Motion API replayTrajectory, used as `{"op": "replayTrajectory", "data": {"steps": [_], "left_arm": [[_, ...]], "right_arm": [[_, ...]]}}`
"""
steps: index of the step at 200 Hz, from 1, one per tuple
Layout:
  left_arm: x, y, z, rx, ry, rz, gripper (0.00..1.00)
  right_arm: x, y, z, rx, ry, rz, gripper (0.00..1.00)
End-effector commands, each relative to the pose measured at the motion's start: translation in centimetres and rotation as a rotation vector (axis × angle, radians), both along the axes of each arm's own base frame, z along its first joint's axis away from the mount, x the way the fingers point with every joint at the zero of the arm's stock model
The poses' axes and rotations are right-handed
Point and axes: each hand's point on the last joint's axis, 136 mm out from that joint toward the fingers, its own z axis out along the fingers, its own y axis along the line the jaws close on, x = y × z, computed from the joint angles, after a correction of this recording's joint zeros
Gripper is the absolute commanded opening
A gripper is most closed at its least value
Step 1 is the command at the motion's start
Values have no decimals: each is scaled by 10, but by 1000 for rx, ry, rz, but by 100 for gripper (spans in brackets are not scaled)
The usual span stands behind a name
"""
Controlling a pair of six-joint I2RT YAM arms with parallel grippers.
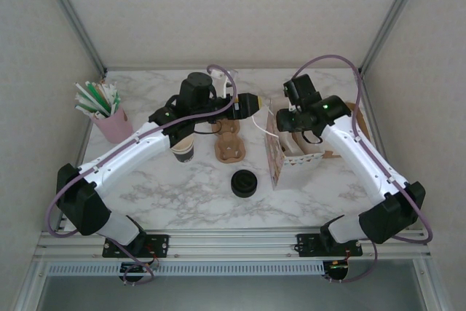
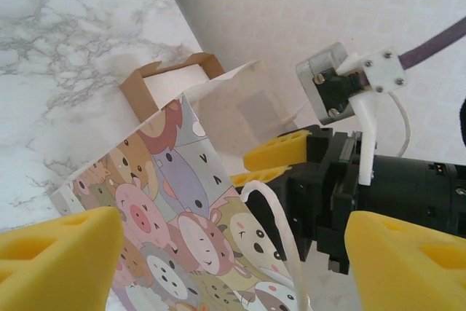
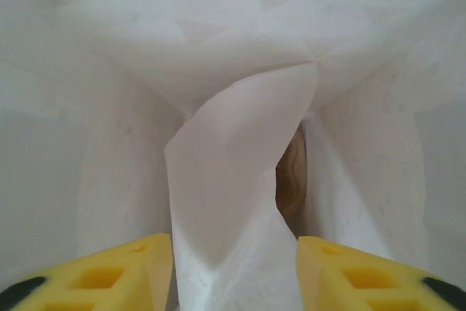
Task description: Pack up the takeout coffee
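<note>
The takeout coffee (image 1: 184, 152), a small cup with a cream top and a black lower band, stands left of centre, partly under my left arm. My left gripper (image 1: 254, 103) hovers beside the mouth of the cartoon-animal paper bag (image 1: 279, 156). In the left wrist view that left gripper (image 2: 233, 267) is open, its yellow fingers (image 2: 54, 260) wide apart over the bag (image 2: 167, 202) and its white handle (image 2: 271, 205), gripping nothing. My right gripper (image 1: 287, 121) reaches into the bag from above. In the right wrist view this gripper (image 3: 234, 274) is open around a loose fold of white bag paper (image 3: 233, 180).
A brown cardboard cup carrier (image 1: 228, 143) lies between the cup and the bag. A black round lid (image 1: 244, 183) rests on the marble table (image 1: 182, 194) in front. A pink cup of straws (image 1: 109, 120) stands at the far left. Walls close in on three sides.
</note>
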Motion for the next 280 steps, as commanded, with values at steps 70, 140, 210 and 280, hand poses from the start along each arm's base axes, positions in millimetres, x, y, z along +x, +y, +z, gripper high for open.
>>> {"op": "replayTrajectory", "data": {"steps": [70,140,210,280], "left_arm": [[-5,34,62,-33,-197,137,100],[-15,80,83,-36,-307,308,100],[-31,144,70,7,-334,532,100],[-35,191,37,140,-289,723,100]], "right_arm": [[-16,-7,71,141,-249,7,95],[-46,-24,123,249,-488,28,99],[-79,-59,125,248,-584,-40,99],[-86,-59,109,212,-541,-7,99]]}}
